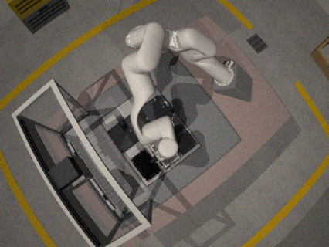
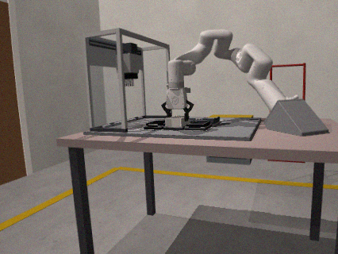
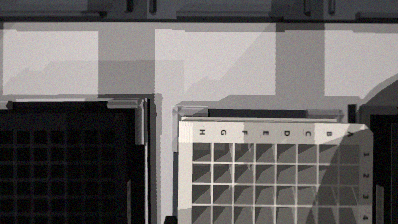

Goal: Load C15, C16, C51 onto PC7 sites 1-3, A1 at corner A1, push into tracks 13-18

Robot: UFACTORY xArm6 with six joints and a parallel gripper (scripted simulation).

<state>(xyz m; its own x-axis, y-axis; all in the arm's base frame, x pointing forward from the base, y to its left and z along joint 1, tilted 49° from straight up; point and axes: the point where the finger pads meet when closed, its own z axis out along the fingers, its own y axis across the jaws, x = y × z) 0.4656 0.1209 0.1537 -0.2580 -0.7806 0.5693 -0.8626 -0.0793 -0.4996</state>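
Here the gripper [image 2: 177, 116] stands low over the white deep-well block [image 3: 272, 170], fingers wide and not clamped on its sides; the block sits in its nest, just beside a dark plate [image 3: 65, 165].

Lab: framed instrument [image 2: 119, 79], well plate [image 3: 272, 170].
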